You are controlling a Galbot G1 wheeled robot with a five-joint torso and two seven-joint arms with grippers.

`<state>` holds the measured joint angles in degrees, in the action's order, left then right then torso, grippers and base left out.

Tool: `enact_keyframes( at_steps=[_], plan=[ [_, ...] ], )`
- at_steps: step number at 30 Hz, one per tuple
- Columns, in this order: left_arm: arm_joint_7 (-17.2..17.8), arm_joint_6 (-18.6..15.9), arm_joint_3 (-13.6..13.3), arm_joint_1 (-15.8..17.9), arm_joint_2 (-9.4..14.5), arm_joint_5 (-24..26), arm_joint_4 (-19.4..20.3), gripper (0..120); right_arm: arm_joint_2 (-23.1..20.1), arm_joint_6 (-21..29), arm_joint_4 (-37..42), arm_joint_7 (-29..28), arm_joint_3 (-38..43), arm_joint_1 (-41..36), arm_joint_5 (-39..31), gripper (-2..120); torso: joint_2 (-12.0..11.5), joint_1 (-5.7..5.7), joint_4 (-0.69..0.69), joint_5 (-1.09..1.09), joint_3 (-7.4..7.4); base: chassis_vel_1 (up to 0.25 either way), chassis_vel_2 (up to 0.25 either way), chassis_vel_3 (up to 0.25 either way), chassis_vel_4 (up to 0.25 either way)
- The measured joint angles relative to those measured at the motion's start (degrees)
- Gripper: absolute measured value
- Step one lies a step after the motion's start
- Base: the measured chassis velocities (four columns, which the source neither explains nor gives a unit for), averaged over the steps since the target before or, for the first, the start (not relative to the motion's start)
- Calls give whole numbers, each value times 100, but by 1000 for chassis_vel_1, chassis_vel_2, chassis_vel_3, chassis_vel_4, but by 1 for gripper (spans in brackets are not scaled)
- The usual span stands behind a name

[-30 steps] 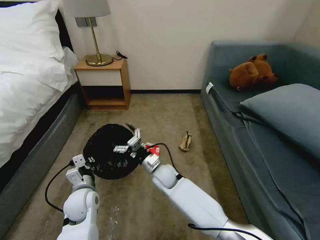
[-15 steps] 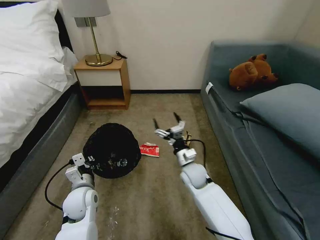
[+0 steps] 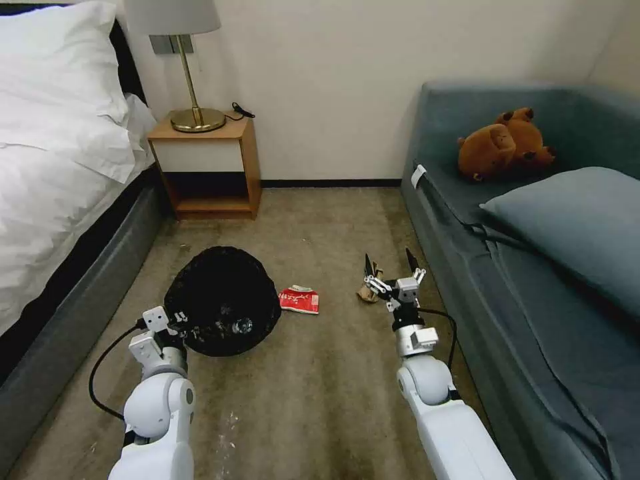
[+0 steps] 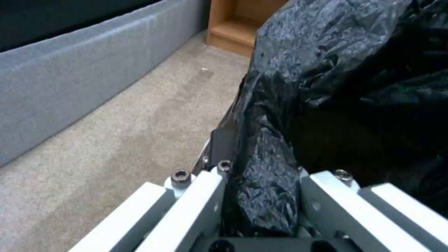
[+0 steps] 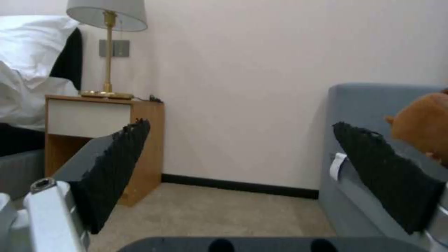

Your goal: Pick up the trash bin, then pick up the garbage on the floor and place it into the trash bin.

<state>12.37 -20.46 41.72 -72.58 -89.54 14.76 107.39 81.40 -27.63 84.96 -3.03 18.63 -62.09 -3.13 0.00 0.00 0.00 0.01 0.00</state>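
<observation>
The trash bin (image 3: 223,300), lined with a crinkled black bag, is held off the carpet on my left; a small clear bottle lies inside it. My left gripper (image 3: 175,328) is shut on the bag-covered rim (image 4: 266,196) at the bin's near side. A red-and-white crumpled packet (image 3: 299,299) lies on the carpet just right of the bin. A tan-brown crumpled scrap (image 3: 369,287) lies farther right. My right gripper (image 3: 390,263) is open and empty, pointing up and forward just right of that scrap, its black fingertips (image 5: 117,164) spread wide.
A bed (image 3: 60,200) runs along the left, with a wooden nightstand (image 3: 207,167) and a lamp against the far wall. A grey-blue sofa (image 3: 533,267) with a brown plush toy (image 3: 503,143) and a cushion lines the right. Open carpet lies between them.
My right arm swung from above the bin rightward across the carpet to beside the tan scrap, staying open. The bin and left gripper stayed put.
</observation>
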Motion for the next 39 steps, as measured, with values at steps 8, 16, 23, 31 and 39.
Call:
enact_keyframes(
  at_steps=[8, 16, 23, 31, 39],
  plan=[
    [5, -5, -2, 1, 8, 6, 13, 2, -7, -86, -79, 239, 69, 11, -48, 100, 0, 0, 0, -1, 0, 0, 0, 0, 0],
    [13, -5, 6, 9, 4, 4, 18, 2, -35, -81, -100, 383, 175, 26, -278, 100, 0, 0, 0, -1, 0, 0, 0, 0, 0],
    [15, -5, 4, 11, -1, 0, 18, 2, -45, -80, -114, 403, 218, 26, -302, 100, 0, 0, 0, -1, 0, 0, 0, 0, 0],
    [17, 7, 35, 17, -1, 1, -9, 2, -60, -91, -158, 430, 241, -13, -314, 100, 0, 0, 0, -1, 0, 0, 0, 0, 0],
    [18, 11, 57, -1, 12, 23, 8, 2, -61, -147, -194, 473, 252, -22, -314, 100, 0, 0, 0, -1, 0, 0, 0, 0, 0]
  ],
)
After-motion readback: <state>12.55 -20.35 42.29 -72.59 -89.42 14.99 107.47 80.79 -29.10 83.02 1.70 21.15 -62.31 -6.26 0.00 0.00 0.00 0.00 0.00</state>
